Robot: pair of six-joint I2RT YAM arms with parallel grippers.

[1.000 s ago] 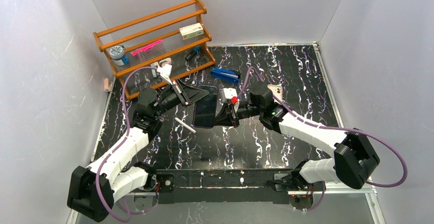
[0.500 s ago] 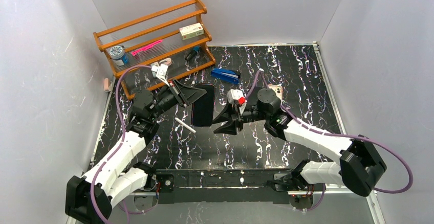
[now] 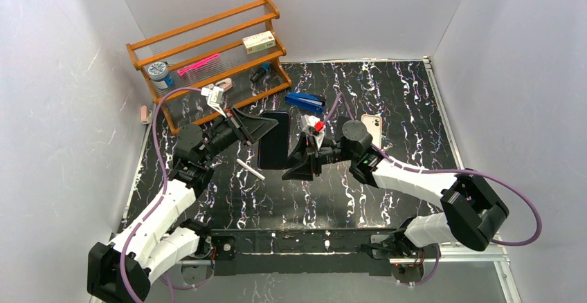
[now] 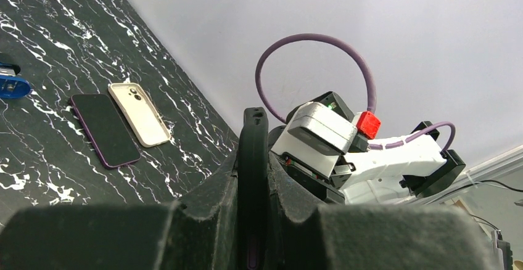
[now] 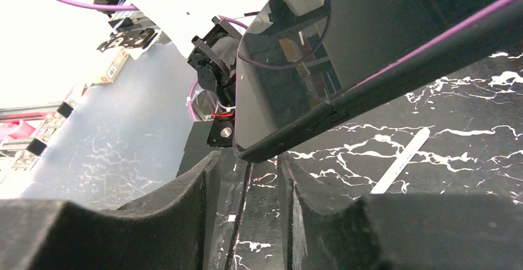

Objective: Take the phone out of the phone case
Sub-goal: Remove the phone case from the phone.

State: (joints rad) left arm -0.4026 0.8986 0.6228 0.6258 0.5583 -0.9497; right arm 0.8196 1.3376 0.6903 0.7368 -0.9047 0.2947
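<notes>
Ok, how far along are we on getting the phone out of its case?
Done: the left gripper has the phone clamped and raised off the table. In hand: the right gripper, open, sits at the phone's near corner without gripping it. Left: the black case is on the phone, with only its rim along part of one edge peeled off yet. Separately, a purple phone and cream case lie apart on the table.
</notes>
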